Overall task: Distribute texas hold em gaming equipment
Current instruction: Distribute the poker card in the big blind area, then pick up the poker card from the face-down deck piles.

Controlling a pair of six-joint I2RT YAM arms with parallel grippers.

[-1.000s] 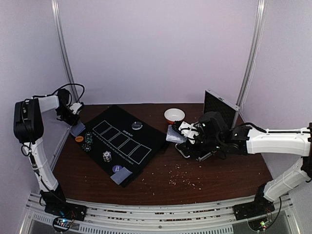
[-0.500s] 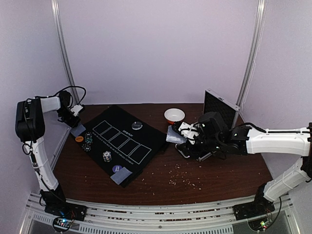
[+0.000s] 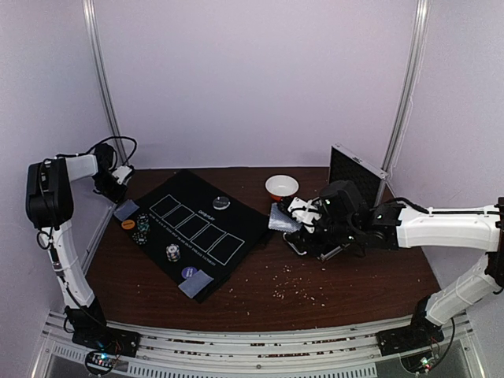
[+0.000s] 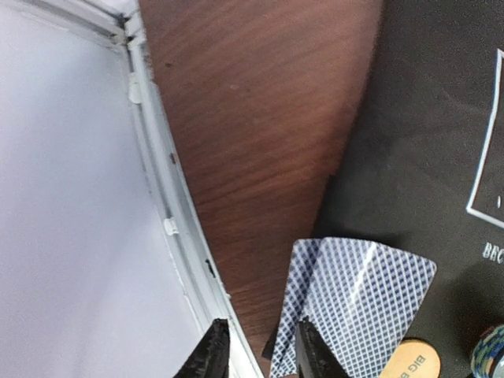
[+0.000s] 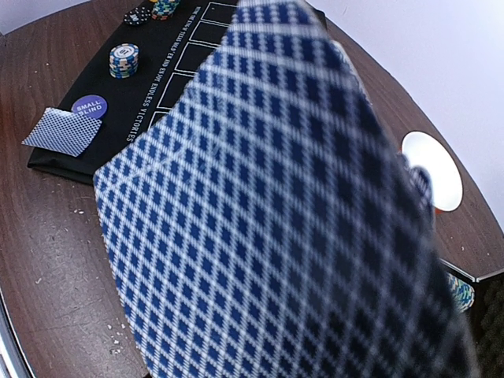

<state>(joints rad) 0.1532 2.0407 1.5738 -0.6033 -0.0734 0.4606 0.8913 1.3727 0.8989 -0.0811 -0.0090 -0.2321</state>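
Note:
Two grey-blue-backed playing cards (image 3: pixel 125 209) lie on the left corner of the black mat (image 3: pixel 236 224); they also show in the left wrist view (image 4: pixel 354 307). My left gripper (image 3: pixel 120 179) hovers just behind them, open and empty (image 4: pixel 260 354). An orange disc (image 3: pixel 127 224) and striped chips (image 3: pixel 142 228) lie beside these cards. Another chip stack (image 3: pixel 172 252), a purple disc (image 3: pixel 189 272) and one more card (image 3: pixel 197 282) sit at the mat's near corner. A pale grey disc (image 3: pixel 221 202) lies at the far edge. My right gripper (image 3: pixel 293 214) holds playing cards (image 5: pixel 276 220) that hide its fingers.
A white bowl with an orange rim (image 3: pixel 281 186) stands behind the right gripper. The silver black-lined case (image 3: pixel 356 173) stands open at the right rear. Crumbs dot the brown table (image 3: pixel 299 291). A white frame rail (image 4: pixel 169 228) runs close to the left gripper.
My left gripper is still just behind the two cards. The right arm has not moved.

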